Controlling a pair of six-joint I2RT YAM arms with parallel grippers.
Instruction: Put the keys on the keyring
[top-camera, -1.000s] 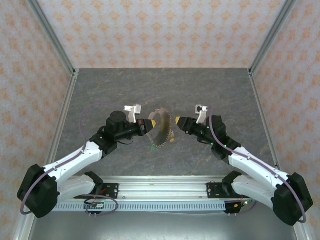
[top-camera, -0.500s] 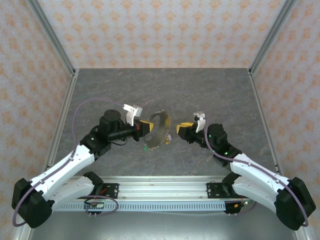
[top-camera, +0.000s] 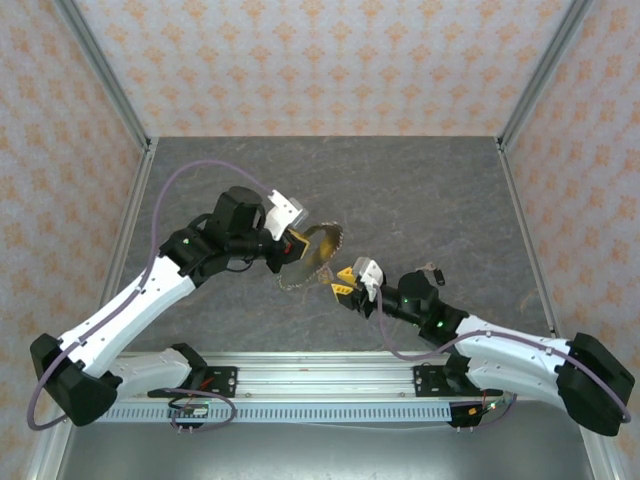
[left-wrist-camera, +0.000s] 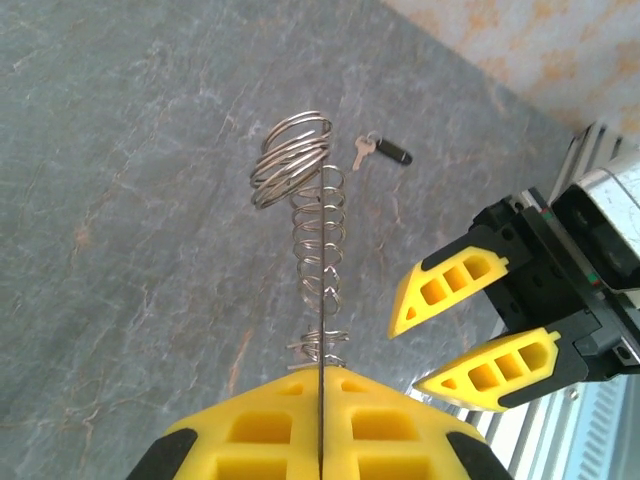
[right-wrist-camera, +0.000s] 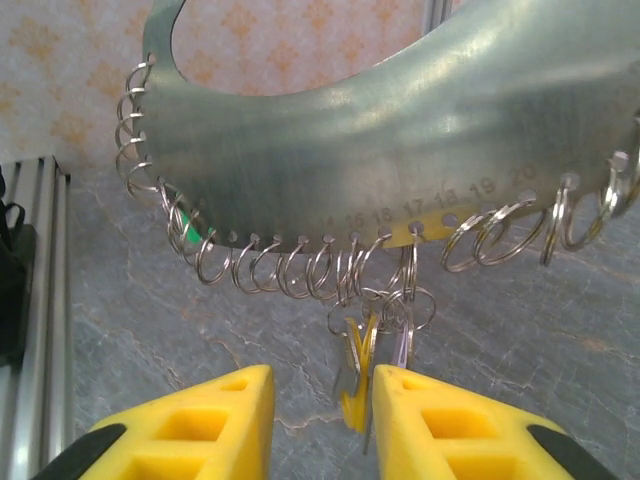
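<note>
Clamping my left gripper (top-camera: 293, 240) on the flat plate of the keyring (top-camera: 312, 255), I hold it up over the middle of the table (top-camera: 420, 190). My right gripper (right-wrist-camera: 322, 385) waits beneath, fingers apart, the keys (right-wrist-camera: 357, 365) dangling just beyond their tips. The next move, I judge, is a gentle pinch on one key to steady it for threading.

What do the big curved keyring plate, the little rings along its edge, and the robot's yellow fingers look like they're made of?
The keyring plate looks like brushed sheet metal: grey, dull sheen, fine streaks. The rings seem to be polished steel wire, bright and coiled. The right hand has fingers of what looks like moulded yellow plastic, matte, with hollow cells.
</note>
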